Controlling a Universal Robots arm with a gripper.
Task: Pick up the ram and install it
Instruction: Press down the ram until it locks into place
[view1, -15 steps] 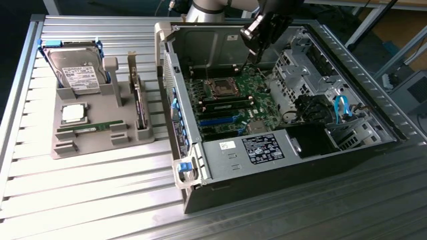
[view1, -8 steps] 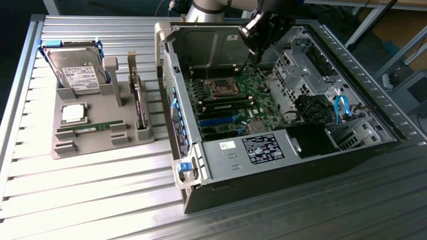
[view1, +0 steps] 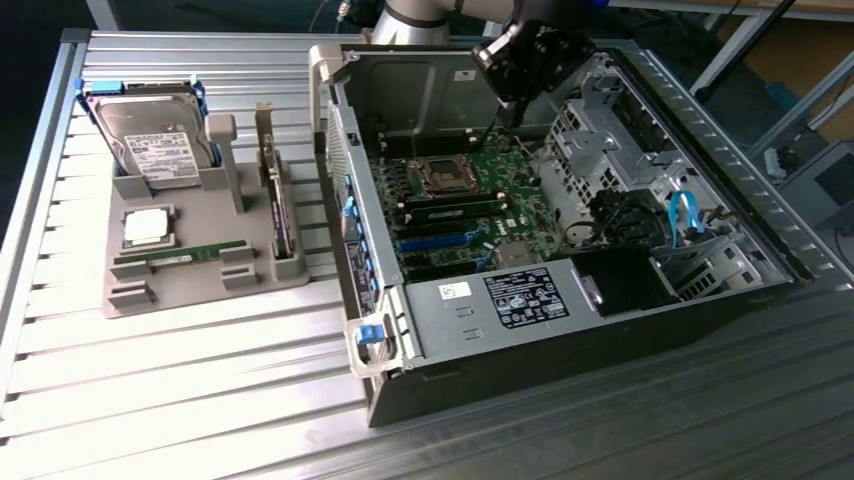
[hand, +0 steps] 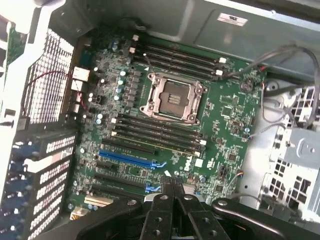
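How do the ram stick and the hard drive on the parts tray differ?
The ram is a long, thin green board standing on its long side near the tray's front edge; the hard drive is a much wider block with a silver, labelled top at the tray's far end. The ram sits in low grey clips; the hard drive is framed by blue side rails. Both rest on the grey tray, untouched, on the exterior view's left.

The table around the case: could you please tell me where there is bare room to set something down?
Bare table lies in front of the grey tray and the case, and along the far edge behind the tray. It is crowded on the tray, which holds the hard drive, processor and ram, and inside the case, where the shut gripper hangs over the motherboard.
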